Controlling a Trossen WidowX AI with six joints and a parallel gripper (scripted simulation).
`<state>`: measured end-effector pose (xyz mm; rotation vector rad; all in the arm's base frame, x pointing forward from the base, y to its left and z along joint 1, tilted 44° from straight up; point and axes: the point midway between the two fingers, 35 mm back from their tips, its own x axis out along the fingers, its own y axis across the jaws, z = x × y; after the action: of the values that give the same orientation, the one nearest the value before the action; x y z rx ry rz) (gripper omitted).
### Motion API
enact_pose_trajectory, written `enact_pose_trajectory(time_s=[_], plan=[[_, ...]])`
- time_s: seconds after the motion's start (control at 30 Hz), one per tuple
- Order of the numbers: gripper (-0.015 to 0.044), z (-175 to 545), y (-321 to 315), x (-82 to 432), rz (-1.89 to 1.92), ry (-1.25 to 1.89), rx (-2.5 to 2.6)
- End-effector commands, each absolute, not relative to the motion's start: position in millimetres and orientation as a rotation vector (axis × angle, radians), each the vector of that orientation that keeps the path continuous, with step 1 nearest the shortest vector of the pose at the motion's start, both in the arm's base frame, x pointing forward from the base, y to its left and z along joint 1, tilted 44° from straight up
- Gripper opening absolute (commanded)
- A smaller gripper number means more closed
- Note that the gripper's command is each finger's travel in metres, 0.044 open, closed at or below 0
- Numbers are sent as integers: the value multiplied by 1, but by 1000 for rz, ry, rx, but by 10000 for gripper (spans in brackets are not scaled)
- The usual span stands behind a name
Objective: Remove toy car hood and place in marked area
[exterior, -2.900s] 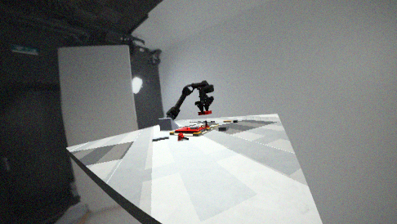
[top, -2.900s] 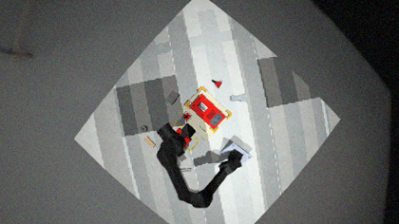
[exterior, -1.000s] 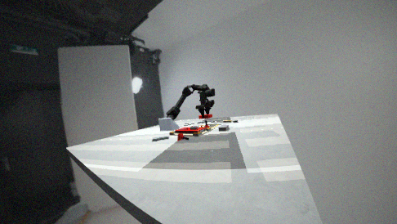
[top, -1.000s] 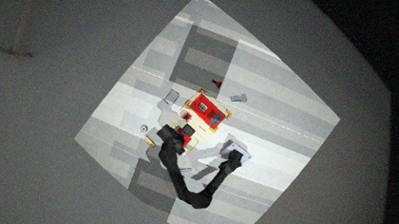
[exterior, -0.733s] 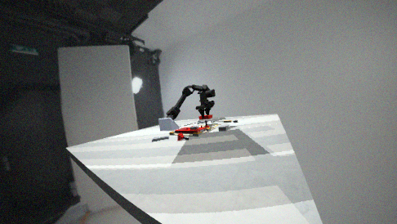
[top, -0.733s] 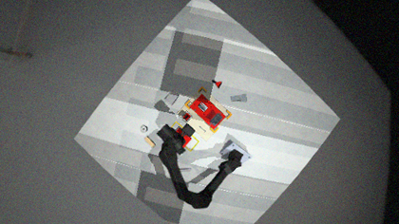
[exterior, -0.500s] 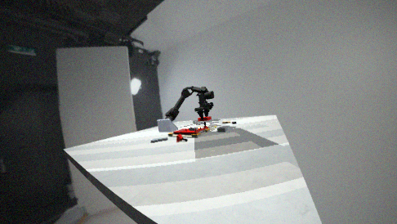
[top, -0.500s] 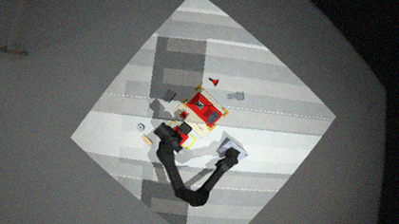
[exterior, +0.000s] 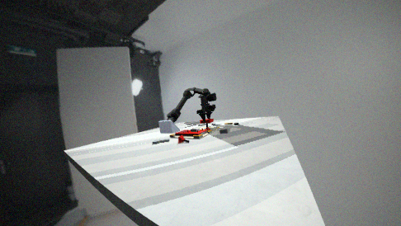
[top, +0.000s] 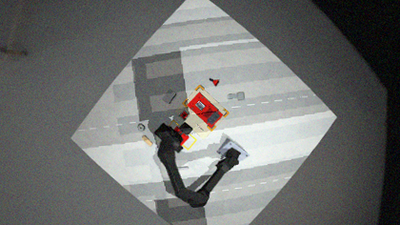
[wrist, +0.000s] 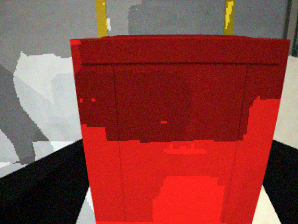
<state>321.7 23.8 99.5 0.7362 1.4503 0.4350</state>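
My gripper point(top: 178, 135) point(exterior: 206, 119) point(wrist: 174, 146) is shut on the red hood point(top: 183, 139) point(exterior: 208, 121) point(wrist: 175, 100), with a dark finger at each side of it in the wrist view. The hood looks roughly level and is held a little above the table. The marked area, a yellow outline point(top: 189, 148) point(wrist: 101, 20), is partly covered by the hood in the top view; in the wrist view two of its lines run out past the hood's far edge. The toy car point(top: 199, 105) point(exterior: 191, 132), red on a cream and yellow base, stands beside the gripper.
A small red piece point(top: 215, 81) point(exterior: 181, 139) and a grey piece point(top: 236, 96) point(exterior: 161, 141) lie beyond the car. A dark grey block point(top: 169, 97) point(exterior: 223, 131), a round part point(top: 141, 126) and a tan piece point(top: 147, 140) lie on the arm's other side. A pale wedge point(exterior: 167, 126) stands by the arm's base.
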Motion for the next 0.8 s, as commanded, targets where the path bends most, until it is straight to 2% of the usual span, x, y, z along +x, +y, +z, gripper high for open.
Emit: enact_pose_trajectory(time_s=[0.0,0.77], plan=[[0,96,27,320,432,1458,748],[0,87,36,320,434,1458,749]])
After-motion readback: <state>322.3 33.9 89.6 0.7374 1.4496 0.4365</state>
